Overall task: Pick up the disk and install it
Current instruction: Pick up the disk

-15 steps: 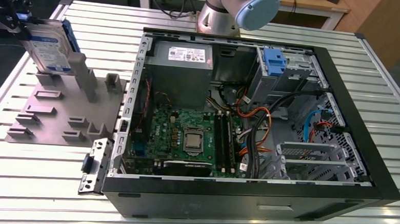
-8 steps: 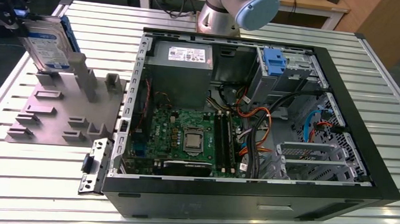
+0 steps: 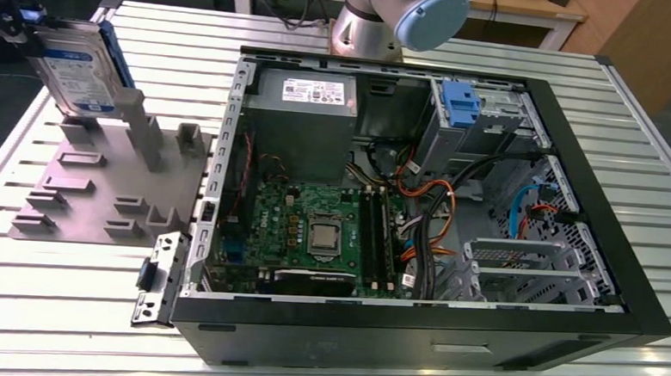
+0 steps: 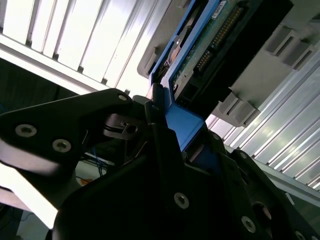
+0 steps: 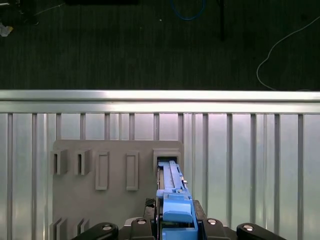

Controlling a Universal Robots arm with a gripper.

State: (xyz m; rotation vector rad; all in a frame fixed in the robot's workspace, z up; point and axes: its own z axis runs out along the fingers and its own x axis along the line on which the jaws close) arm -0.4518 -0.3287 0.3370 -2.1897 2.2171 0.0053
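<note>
Silver-faced with a white-and-blue label, the disk [image 3: 76, 64] stands on edge at the exterior view's far left, above the back corner of the grey fixture plate [image 3: 83, 188]. The end effector [image 3: 17, 23] is clenched on the disk's upper end. The lower end meets an upright post of the plate; whether it is seated there or raised clear cannot be told.

The exterior view takes in the open computer case [image 3: 421, 322], lying on its side just beside the plate on the exterior view's right. Inside are the motherboard [image 3: 310, 230], a grey power supply [image 3: 306, 96] and a blue clip [image 3: 460, 104] in the drive cage at the back. The arm's base joint [image 3: 385, 18] stands behind the case.

The first wrist view looks straight down the disk [image 5: 172, 192] edge-on. The blue carrier frame faces the camera, and the far end lines up with a rectangular socket [image 5: 167, 156] at the plate's corner. The second wrist view shows the disk's [image 4: 200, 55] green circuit-board side and connector pins, with black fingers [image 4: 159, 135] pressed against the blue frame.

The end effector points down at the slatted aluminium worktop [image 5: 250, 165], holding the disk vertical.

A row of open slots [image 5: 132, 170] runs beside the socket. Near the socket, the worktop ends at a bright edge rail [image 5: 160, 100], with dark floor [image 5: 125, 45] beyond. In the exterior view, bare worktop lies in front of the plate.
</note>
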